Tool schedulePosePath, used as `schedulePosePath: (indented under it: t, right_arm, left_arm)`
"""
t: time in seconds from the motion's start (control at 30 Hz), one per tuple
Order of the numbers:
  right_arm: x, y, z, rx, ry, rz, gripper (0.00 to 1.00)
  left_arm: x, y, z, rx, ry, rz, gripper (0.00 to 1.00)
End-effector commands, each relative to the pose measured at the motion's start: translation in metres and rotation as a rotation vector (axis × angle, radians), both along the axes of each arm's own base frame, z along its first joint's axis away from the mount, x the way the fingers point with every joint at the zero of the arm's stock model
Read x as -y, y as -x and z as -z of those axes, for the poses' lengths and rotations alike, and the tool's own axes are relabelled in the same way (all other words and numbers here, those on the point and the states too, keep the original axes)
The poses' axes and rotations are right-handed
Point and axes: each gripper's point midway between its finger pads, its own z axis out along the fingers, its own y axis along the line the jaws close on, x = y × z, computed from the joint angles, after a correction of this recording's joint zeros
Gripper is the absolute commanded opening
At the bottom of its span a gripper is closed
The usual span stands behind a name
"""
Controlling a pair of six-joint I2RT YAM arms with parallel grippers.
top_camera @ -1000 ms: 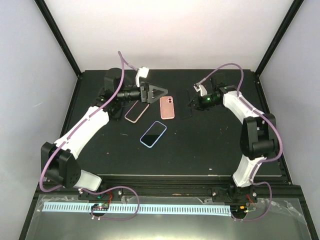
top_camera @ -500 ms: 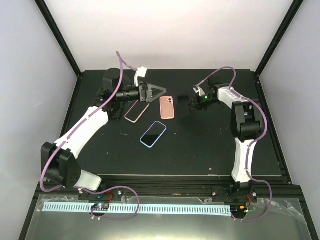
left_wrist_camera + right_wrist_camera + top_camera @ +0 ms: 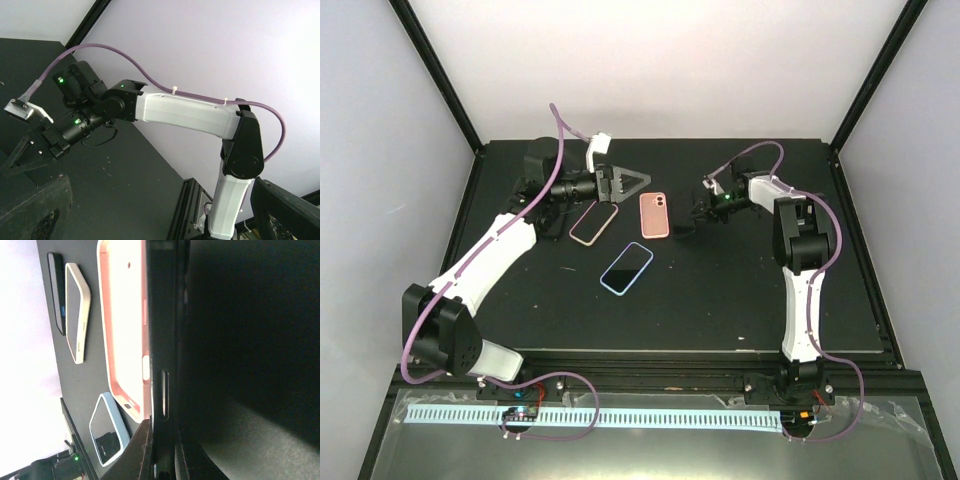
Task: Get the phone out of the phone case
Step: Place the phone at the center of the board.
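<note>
My right gripper [image 3: 698, 213] is shut on a black phone [image 3: 684, 229], held on edge just right of the empty pink case [image 3: 654, 214]. In the right wrist view the phone's dark side [image 3: 167, 340] runs up between my two fingers [image 3: 142, 450], with the pink case's open inside [image 3: 125, 325] right beside it. My left gripper [image 3: 625, 183] hovers open and empty above the table behind the cases. Its wrist view shows only its wide-apart fingers [image 3: 35, 210] and the right arm [image 3: 185, 110].
A phone in a cream case [image 3: 593, 222] lies left of the pink case and also shows in the right wrist view [image 3: 77, 310]. A phone in a light blue case [image 3: 627, 267] lies nearer the front, screen up. The black table [image 3: 720, 310] has raised frame edges.
My right arm has folded inwards and its gripper has shifted left with the black phone, closer to the pink case. The left arm has hardly moved.
</note>
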Motion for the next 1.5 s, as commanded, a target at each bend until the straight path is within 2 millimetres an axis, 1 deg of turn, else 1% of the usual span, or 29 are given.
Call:
schedulePosePath:
  t: [0.0, 0.3, 0.4, 0.47, 0.53, 0.63, 0.73, 0.87, 0.97, 1.0, 1.03, 1.17, 1.3, 1.37, 1.47]
  right_arm:
    - [-0.008, -0.009, -0.013, 0.007, -0.080, 0.001, 0.06]
    - [-0.011, -0.016, -0.009, -0.013, -0.100, 0.030, 0.08]
    - [-0.016, -0.015, -0.006, -0.017, -0.095, 0.025, 0.10]
    - [-0.019, -0.015, -0.006, -0.015, -0.090, 0.018, 0.16]
    - [-0.020, -0.015, -0.007, -0.011, -0.087, 0.016, 0.24]
    - [-0.018, -0.016, -0.010, 0.004, -0.064, 0.021, 0.31]
    - [-0.015, -0.015, -0.016, 0.024, -0.033, 0.019, 0.42]
    - [-0.009, -0.014, -0.028, 0.067, 0.021, 0.018, 0.65]
    - [-0.003, -0.013, -0.041, 0.111, 0.062, 0.018, 0.76]
    - [-0.002, -0.012, -0.044, 0.121, 0.074, 0.017, 0.83]
    - [0.000, -0.012, -0.046, 0.131, 0.086, 0.017, 0.87]
    - [0.008, -0.011, -0.052, 0.159, 0.142, 0.010, 0.93]
    - [0.015, -0.009, -0.064, 0.196, 0.174, 0.004, 0.95]
    - [0.018, -0.008, -0.075, 0.226, 0.186, -0.001, 0.99]
    - [0.024, -0.005, -0.100, 0.283, 0.179, -0.017, 1.00]
  left_arm:
    - [-0.004, -0.003, -0.010, 0.031, 0.021, -0.013, 0.99]
    - [-0.013, -0.009, 0.000, 0.015, 0.005, -0.057, 0.99]
    - [-0.016, -0.012, 0.002, 0.006, 0.007, -0.069, 0.99]
    - [-0.018, -0.013, 0.002, 0.006, 0.007, -0.075, 0.99]
    - [-0.020, -0.014, 0.002, 0.007, 0.002, -0.087, 0.99]
    - [-0.024, -0.016, 0.003, 0.013, -0.015, -0.115, 0.99]
    - [-0.031, -0.019, 0.008, 0.025, -0.050, -0.148, 0.99]
    - [-0.048, -0.023, 0.012, 0.059, -0.118, -0.227, 0.99]
    - [-0.064, -0.028, 0.017, 0.082, -0.185, -0.297, 0.99]
    - [-0.070, -0.029, 0.019, 0.100, -0.215, -0.319, 0.99]
    - [-0.075, -0.030, 0.022, 0.108, -0.245, -0.345, 0.99]
    - [-0.091, -0.032, 0.031, 0.146, -0.368, -0.403, 0.99]
    - [-0.105, -0.031, 0.049, 0.134, -0.488, -0.432, 0.99]
    - [-0.110, -0.033, 0.059, 0.123, -0.541, -0.438, 0.99]
    - [-0.117, -0.036, 0.072, 0.102, -0.609, -0.446, 0.99]
